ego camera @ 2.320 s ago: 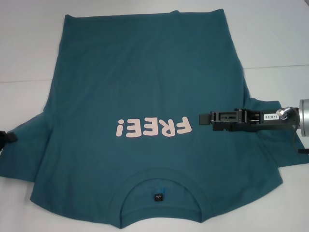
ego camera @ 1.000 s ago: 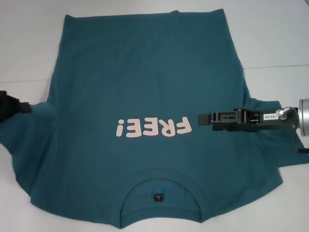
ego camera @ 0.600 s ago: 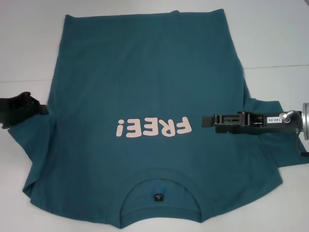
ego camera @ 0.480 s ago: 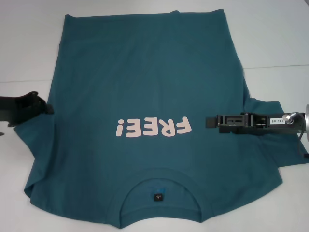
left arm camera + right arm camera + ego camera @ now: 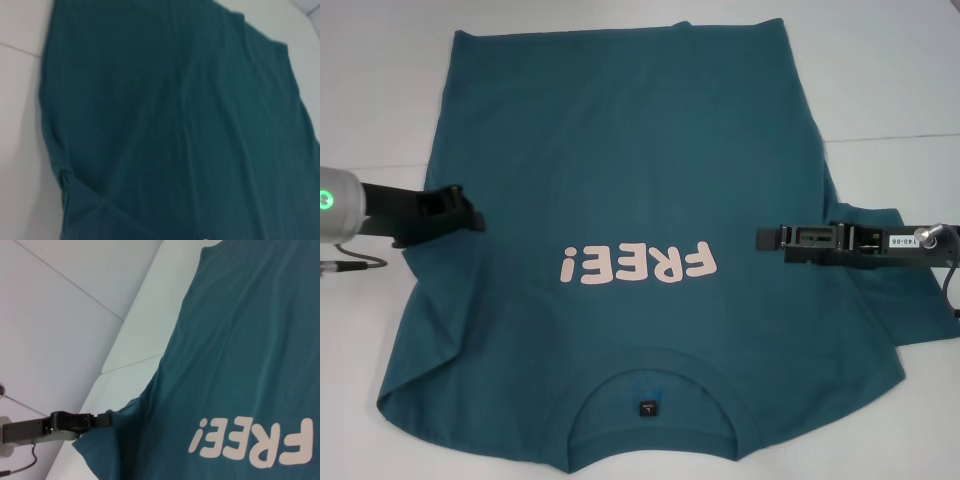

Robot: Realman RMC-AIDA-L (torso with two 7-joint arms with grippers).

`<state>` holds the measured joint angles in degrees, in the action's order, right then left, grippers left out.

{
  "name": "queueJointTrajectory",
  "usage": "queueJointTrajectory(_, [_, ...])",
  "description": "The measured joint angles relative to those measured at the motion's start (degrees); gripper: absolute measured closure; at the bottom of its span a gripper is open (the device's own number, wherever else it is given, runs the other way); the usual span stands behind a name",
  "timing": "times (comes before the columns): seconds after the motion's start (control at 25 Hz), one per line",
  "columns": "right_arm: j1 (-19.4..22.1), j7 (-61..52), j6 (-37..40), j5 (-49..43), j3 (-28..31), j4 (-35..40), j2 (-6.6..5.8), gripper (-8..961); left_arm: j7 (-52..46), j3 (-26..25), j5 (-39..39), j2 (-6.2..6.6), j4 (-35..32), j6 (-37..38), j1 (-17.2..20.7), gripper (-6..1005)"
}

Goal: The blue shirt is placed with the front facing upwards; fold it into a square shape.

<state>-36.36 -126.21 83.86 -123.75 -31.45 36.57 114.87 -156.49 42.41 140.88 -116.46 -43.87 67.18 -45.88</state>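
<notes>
The blue shirt [image 5: 620, 150] lies flat on the white table with its front up and the pink "FREE!" lettering [image 5: 638, 265] showing. Its collar [image 5: 650, 365] and dark neck label [image 5: 647, 408] are nearest me. My left gripper [image 5: 470, 215] is over the shirt's left side, shut on the left sleeve fabric, which is drawn inward onto the body. The right wrist view shows the same: my left gripper [image 5: 102, 419] pinches the edge of the shirt [image 5: 250, 340]. My right gripper [image 5: 765, 238] hovers over the shirt's right side, beside the lettering. The left wrist view is filled by shirt fabric [image 5: 175, 125].
The white table [image 5: 890, 80] shows around the shirt at the left, the right and the far side. The right sleeve [image 5: 910, 300] lies spread out under my right arm. A thin seam line [image 5: 890, 137] crosses the tabletop.
My left gripper has come in from the left edge toward the middle, dragging the left sleeve over the shirt's body. My right gripper has drawn back to the right.
</notes>
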Motion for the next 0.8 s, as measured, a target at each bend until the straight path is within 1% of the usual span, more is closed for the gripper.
queueJointTrajectory(0.16, [0.0, 0.0, -1.1, 0.0, 0.0, -0.1, 0.00, 56, -0.2, 2.9, 0.6, 0.01, 1.6, -3.1, -0.7, 953])
queueJointTrajectory(0.32, [0.1, 0.0, -1.6, 0.0, 0.0, -0.2, 0.00, 56, -0.5, 4.2, 1.7, -0.13, 1.8, -4.2, -1.2, 951])
queueJointTrajectory(0.6, [0.2, 0.0, -2.5, -0.2, -0.1, -0.2, 0.00, 55, 2.6, 5.7, 1.3, -0.08, 2.5, -1.2, -3.3, 947])
queueJointTrajectory(0.68, [0.2, 0.0, -2.7, -0.2, -0.2, -0.2, 0.00, 55, 3.6, 5.7, 1.2, -0.35, 2.4, -0.1, -3.8, 946])
queueJointTrajectory(0.8, [0.3, 0.0, -3.0, -0.3, -0.3, -0.2, 0.00, 55, 5.6, 5.5, 0.1, -0.78, 2.1, 1.9, -4.5, 809])
